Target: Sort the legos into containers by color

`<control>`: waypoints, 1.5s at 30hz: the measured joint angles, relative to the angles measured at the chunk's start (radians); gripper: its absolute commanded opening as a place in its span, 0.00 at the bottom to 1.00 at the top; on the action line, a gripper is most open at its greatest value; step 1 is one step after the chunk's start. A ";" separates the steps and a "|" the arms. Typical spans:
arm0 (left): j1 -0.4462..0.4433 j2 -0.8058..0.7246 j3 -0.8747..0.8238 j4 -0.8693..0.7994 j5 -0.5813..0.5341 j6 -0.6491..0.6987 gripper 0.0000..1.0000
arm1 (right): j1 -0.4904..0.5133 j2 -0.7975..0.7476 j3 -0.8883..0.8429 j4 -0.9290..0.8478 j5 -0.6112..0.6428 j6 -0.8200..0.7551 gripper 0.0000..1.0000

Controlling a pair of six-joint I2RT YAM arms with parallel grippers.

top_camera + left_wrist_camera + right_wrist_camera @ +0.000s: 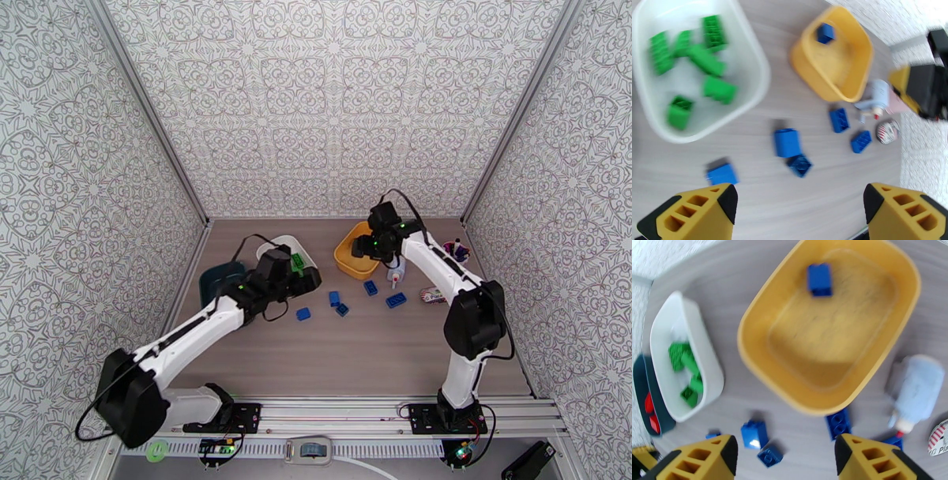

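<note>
blue legos (787, 142): five lay loose on the table (809, 94), none of them in a tray; these looked like the work left.
lone blue lego (820, 278): one sat by itself near the far wall of the yellow tray (750, 354), straight ahead of the right gripper (786, 459).
green legos (709, 63): about six lay in the white tray (754, 94), ahead and to the left of the left gripper (798, 213); no green showed on the table.
red legos (648, 404): two showed in the dark teal tray (639, 386), far off to the right gripper's left, beyond the white tray; whether it held more could not be told.
progress: by my judgement past halfway, since red and green seemed sorted and blue was barely begun, with one in and five to go.
left gripper state: jaws stood wide apart with nothing between them, hanging over the open table.
left gripper reach: the nearest loose blue lego lay just ahead of its left finger, two more sat touching ahead near the middle, and two lay further ahead to the right.
right gripper state: jaws stood parted and empty, above the near side of the yellow tray.
right gripper reach: two loose blue legos lay just ahead by its left finger, and another sat against the tray's near wall.
bottle (918, 390): light blue, lying ahead and to the right of the right gripper, beside the yellow tray; no part of the sort.
</note>
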 measured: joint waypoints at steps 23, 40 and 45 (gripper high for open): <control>0.169 -0.375 -0.312 -0.144 0.002 -0.038 0.95 | 0.225 0.207 -0.035 0.022 0.023 0.012 0.61; 0.169 -0.385 -0.341 -0.147 0.025 -0.063 0.95 | 0.229 0.296 -0.009 0.023 0.050 0.011 0.53; 0.168 -0.362 -0.341 -0.133 0.029 -0.063 0.95 | 0.229 0.299 -0.001 0.023 0.054 0.010 0.43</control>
